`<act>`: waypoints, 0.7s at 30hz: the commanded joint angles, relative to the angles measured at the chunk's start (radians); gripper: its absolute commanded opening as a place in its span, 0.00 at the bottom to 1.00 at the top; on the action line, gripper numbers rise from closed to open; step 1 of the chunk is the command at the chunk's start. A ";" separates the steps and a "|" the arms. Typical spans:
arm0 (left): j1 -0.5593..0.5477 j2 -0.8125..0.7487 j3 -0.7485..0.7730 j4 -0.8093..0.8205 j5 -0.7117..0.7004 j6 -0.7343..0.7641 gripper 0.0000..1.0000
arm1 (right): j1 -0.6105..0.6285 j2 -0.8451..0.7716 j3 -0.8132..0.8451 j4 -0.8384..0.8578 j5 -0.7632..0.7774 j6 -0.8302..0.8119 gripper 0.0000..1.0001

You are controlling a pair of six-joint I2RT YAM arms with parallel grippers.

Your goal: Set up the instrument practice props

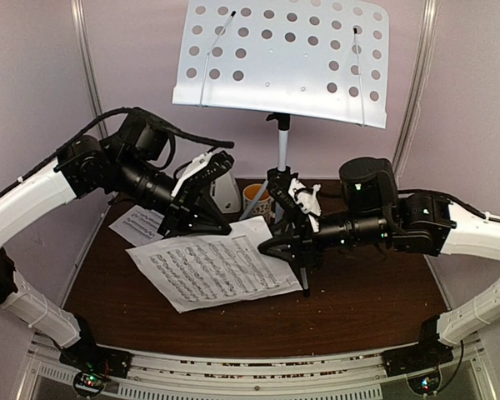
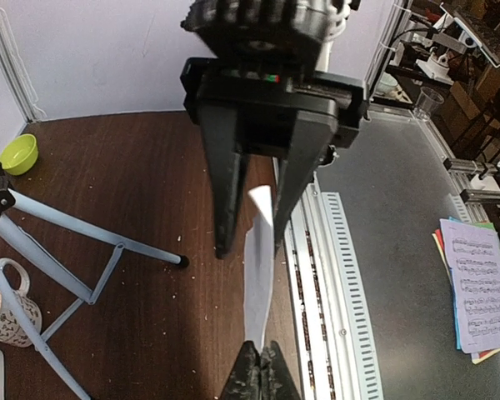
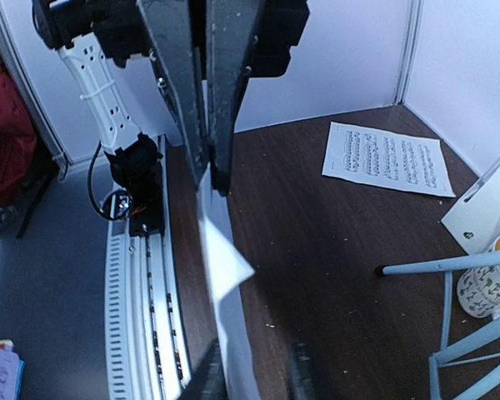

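Note:
The pale perforated music stand stands at the back on its grey tripod. One sheet-music page is held off the table between both grippers and shows edge-on in the wrist views. My left gripper is shut on the page's back edge. My right gripper is open, with the page's right edge between its fingers, against one of them. A second page lies flat at the left. The white metronome stands behind my left gripper.
A patterned mug with an orange inside stands by the tripod legs. A small green bowl sits near the right wall. White walls close in the table on three sides. Loose coloured papers lie off the table in front.

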 commanded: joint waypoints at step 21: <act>0.291 -0.539 -0.669 0.957 0.007 -0.406 0.97 | 0.013 -0.475 -0.143 0.159 -0.005 -0.045 0.00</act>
